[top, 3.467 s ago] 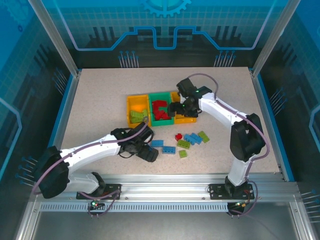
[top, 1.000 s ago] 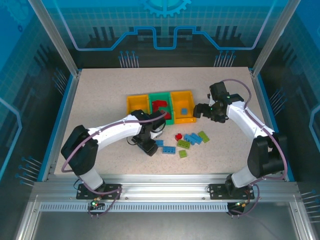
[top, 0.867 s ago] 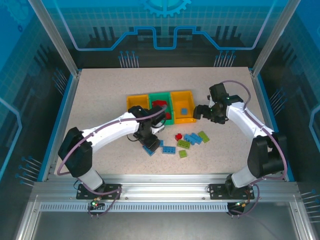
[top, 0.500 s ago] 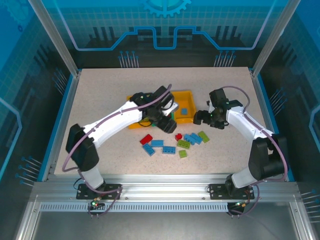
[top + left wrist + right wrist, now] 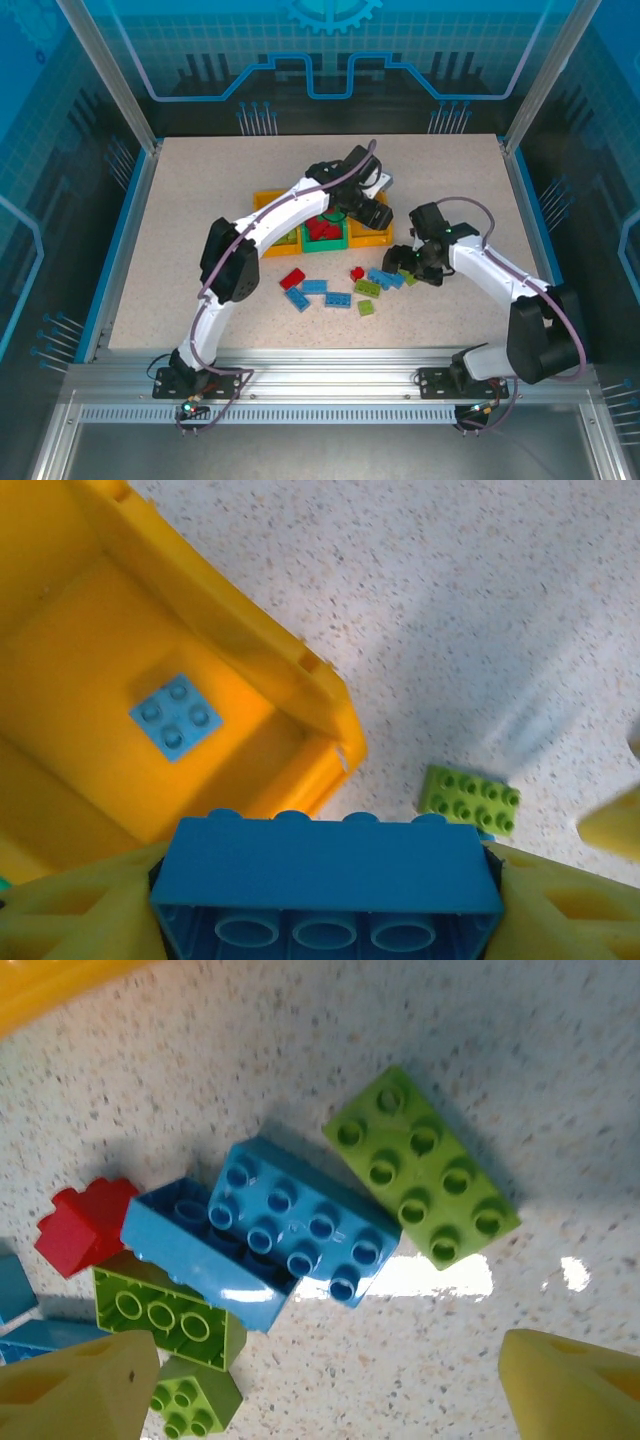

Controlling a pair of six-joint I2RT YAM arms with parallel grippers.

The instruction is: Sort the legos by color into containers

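My left gripper (image 5: 325, 905) is shut on a blue brick (image 5: 325, 865), held above the near corner of the right yellow bin (image 5: 250, 640); in the top view this gripper (image 5: 372, 212) hangs over that bin (image 5: 368, 238). A small blue plate (image 5: 175, 715) lies inside it. Red bricks (image 5: 320, 228) fill the green middle bin (image 5: 322, 244). The left yellow bin (image 5: 266, 212) is partly hidden by the arm. My right gripper (image 5: 320, 1390) is open, low over two blue bricks (image 5: 300, 1220), a lime brick (image 5: 420, 1165) and a red one (image 5: 85, 1225).
Loose bricks lie in front of the bins: a red one (image 5: 293, 279), blue ones (image 5: 337, 299) and lime ones (image 5: 366, 307). Another lime brick (image 5: 470, 798) rests on the table just beyond the bin's corner. The left arm arches across all three bins.
The left arm lifted a blue brick off the table and swung it back-right over the right yellow bin. A red brick now lies at front left. The right gripper dropped toward the loose cluster.
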